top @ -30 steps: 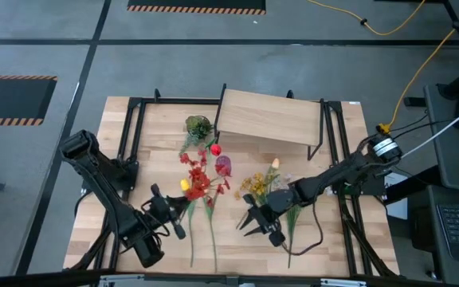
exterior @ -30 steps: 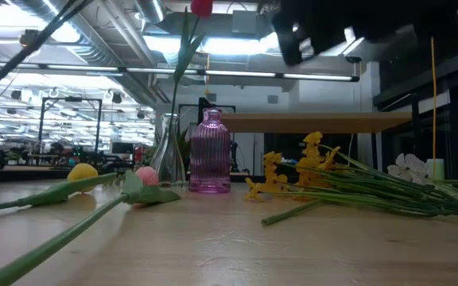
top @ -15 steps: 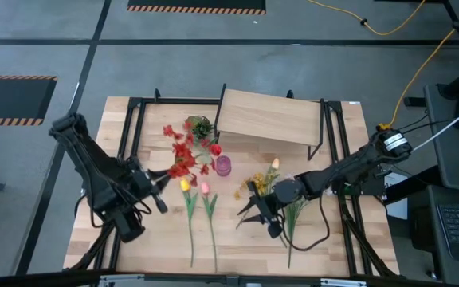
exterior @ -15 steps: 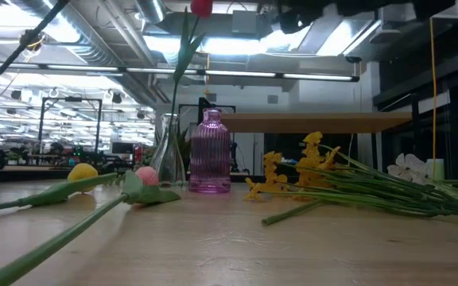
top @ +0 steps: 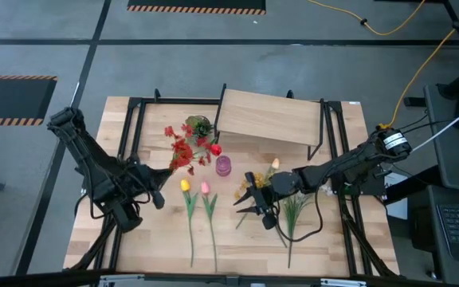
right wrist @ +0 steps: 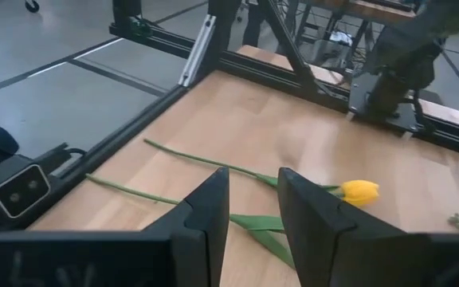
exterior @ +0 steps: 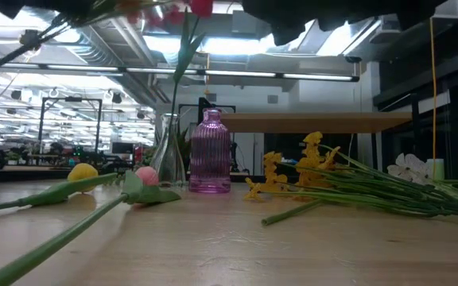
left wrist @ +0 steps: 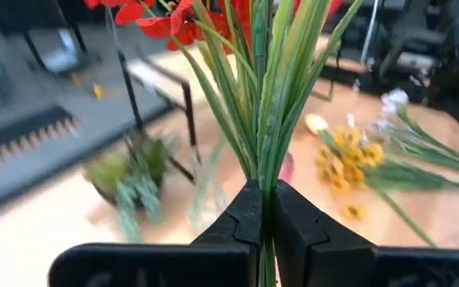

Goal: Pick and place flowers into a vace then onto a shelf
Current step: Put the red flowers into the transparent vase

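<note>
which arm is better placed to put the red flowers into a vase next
Left. The left gripper is shut on the red flowers, held up near the clear vase and pink vase. The right gripper is open and empty over the table.

Pink ribbed vase (exterior: 211, 152) sits mid-worktop (exterior: 237, 246), clear vase (exterior: 168, 159) just beside it, yellow tulip (exterior: 82, 172) and pink tulip (exterior: 145, 176) lying flat nearby.

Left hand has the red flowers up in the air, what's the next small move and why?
Probably carry the red bunch toward the clear vase beside the pink vase and line the stems up over its mouth. The left hand is shut on the stems, lifted off the table, not yet above a vase.
</note>
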Robot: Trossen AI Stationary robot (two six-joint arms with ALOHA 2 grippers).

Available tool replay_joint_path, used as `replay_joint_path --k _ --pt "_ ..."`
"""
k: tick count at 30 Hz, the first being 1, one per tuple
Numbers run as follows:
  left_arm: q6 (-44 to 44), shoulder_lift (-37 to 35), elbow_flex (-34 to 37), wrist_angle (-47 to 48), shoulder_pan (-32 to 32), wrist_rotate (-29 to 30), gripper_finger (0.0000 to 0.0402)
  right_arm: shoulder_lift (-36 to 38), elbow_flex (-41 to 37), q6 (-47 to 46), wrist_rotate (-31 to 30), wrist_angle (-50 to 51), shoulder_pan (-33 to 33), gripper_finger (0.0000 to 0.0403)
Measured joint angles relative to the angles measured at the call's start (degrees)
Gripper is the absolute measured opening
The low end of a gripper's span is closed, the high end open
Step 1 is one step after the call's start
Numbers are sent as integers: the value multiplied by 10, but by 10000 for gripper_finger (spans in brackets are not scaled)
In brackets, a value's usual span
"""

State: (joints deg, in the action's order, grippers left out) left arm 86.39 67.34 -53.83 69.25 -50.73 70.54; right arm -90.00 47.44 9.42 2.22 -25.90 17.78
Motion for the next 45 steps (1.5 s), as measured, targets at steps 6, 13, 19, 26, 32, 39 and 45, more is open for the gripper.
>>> replay_joint_path --k 6,13,19,26,32,39,45 --pt "-301 -35 2 -250 31 -103 7 0 0 0 4 -9 -1 113" --pt "-631 -66 2 -451 72 -148 7 0 0 2 10 -22 0 113" --pt "-719 -116 43 -516 102 -137 6 0 0 29 10 -22 0 113" --pt "-937 -211 204 -820 165 -244 7 0 0 30 10 -25 -1 113" --pt "-1018 -293 314 -992 250 -360 6 0 0 14 9 -26 0 113" --pt "-1039 -301 387 -1132 375 -477 7 -6 0 9 -27 -27 0 113" --pt "-1008 -289 389 -1151 471 -575 7 -18 0 13 -55 -35 -11 113"
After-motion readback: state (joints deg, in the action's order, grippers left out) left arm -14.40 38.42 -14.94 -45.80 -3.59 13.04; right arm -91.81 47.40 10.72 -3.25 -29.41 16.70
